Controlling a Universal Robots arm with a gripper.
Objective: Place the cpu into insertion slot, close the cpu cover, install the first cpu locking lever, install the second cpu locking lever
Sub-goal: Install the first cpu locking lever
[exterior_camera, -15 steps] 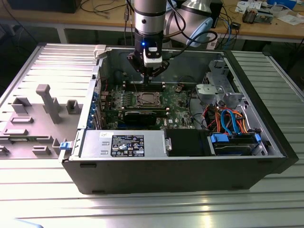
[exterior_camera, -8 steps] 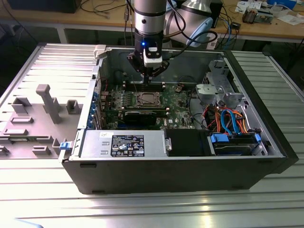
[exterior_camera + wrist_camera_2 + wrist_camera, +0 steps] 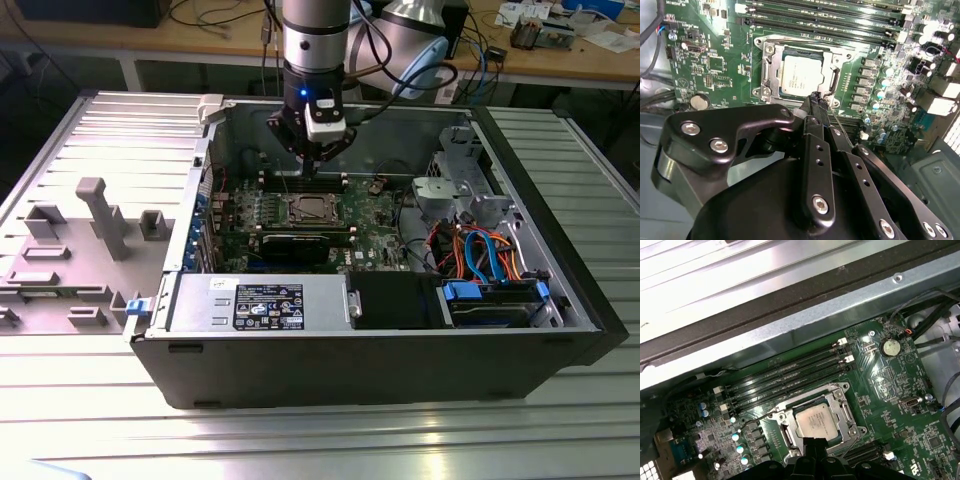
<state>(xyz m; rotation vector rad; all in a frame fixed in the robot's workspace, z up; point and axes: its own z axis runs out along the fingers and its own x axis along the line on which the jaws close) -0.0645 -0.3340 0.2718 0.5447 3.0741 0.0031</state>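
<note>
Cpu [image 3: 801,75] in insertion slot [image 3: 833,80], seemingly beneath cpu cover [image 3: 771,70]

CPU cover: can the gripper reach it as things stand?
Likely yes. The gripper sits right at the edge of the cover inside the open case, with nothing between them.

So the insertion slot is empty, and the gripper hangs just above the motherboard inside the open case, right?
Not quite: the insertion slot is not empty. The first wrist view shows the cpu seated in it. The gripper does hang just above the motherboard inside the open case.
</note>
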